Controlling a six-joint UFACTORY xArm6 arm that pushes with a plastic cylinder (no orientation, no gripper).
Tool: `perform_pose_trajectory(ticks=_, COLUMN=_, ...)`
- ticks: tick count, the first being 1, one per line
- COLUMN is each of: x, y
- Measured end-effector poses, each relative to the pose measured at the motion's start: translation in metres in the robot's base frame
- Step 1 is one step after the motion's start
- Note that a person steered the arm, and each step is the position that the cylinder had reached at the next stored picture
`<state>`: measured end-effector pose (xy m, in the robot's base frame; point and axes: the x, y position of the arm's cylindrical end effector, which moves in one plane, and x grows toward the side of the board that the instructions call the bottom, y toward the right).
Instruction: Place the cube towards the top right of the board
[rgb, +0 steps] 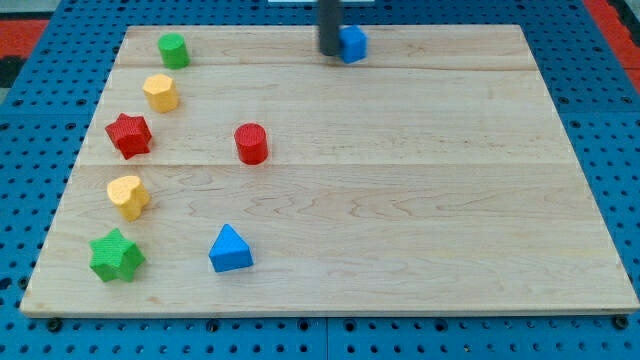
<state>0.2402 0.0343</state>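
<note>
1. The blue cube (353, 43) sits at the far edge of the table (420, 200), a little right of centre, so it is already far enough back; only travel to the right is left, I judge.
2. My tip (329, 52) stands against the cube's left side, touching or almost so (the right spot for a push to the right).
3. The other blocks lie well apart on the left: green cylinder (173, 50), yellow block (160, 92), red star (129, 135), yellow heart (128, 196), green star (117, 256), plus the red cylinder (251, 143) and blue triangle (230, 249) nearer the middle.
4. There is no gripper here: the rod grasps nothing, it only presses sideways.
</note>
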Motion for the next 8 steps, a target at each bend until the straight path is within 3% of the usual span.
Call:
perform_pose_trajectory(ticks=1, x=-0.007, y=-0.013)
perform_pose_trajectory(ticks=2, x=-0.041, y=-0.022)
perform_pose_trajectory(ticks=3, x=-0.047, y=0.016)
perform_pose_trajectory(ticks=4, x=-0.024, y=0.067)
perform_pose_trajectory(ticks=5, x=-0.026, y=0.053)
perform_pose_trajectory(ticks=7, x=-0.005, y=-0.065)
perform_pose_trajectory(ticks=8, x=0.031, y=-0.055)
